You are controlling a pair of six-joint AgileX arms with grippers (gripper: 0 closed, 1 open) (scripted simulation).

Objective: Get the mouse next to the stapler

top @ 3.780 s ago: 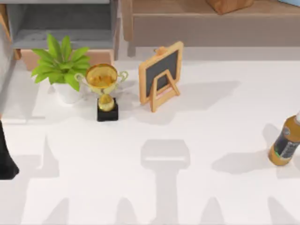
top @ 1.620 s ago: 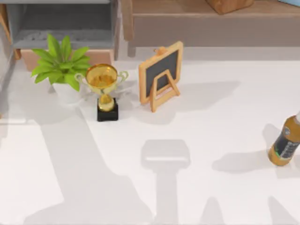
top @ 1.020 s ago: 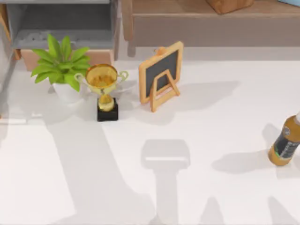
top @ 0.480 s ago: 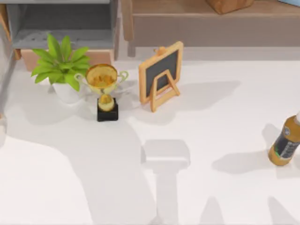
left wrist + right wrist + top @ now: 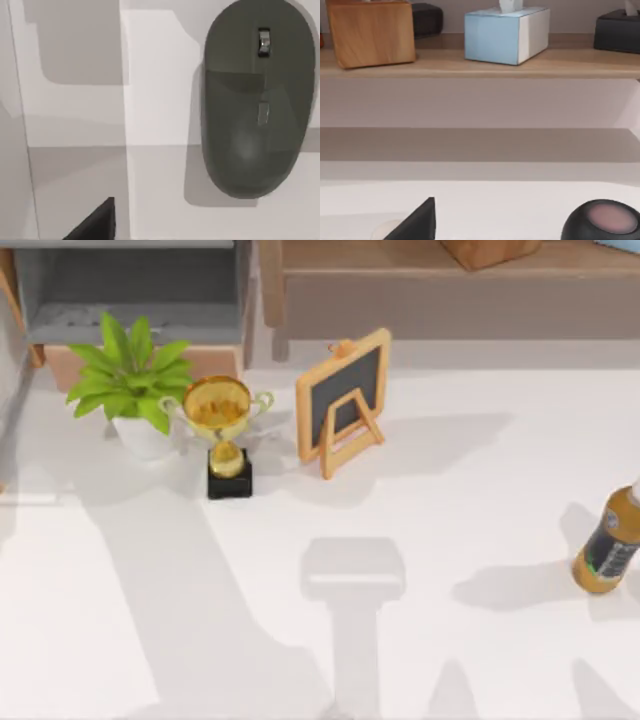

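Table: white (image 5: 470, 660) and broadly lit, and you see long grey shadows crossing it in the top view.
Back left: plant (image 5: 128, 380) in a white pot, with a gold trophy (image 5: 222, 435) just beside it on a black base.
Back middle: small chalkboard (image 5: 345, 400) on a wooden easel.
Right edge: bottle (image 5: 608, 545), amber with a dark label, partly cut off.
Mouse: dark grey mouse (image 5: 257, 95) lies flat on the white surface in your left wrist view, scroll wheel up.
Left gripper: you cannot tell whether its fingers are spread or pressed together.
Right wrist view: wooden box (image 5: 370, 31) and blue tissue box (image 5: 507, 32) on a shelf; dark round object (image 5: 602, 220) on the table below.
Right gripper: likewise cannot be told.
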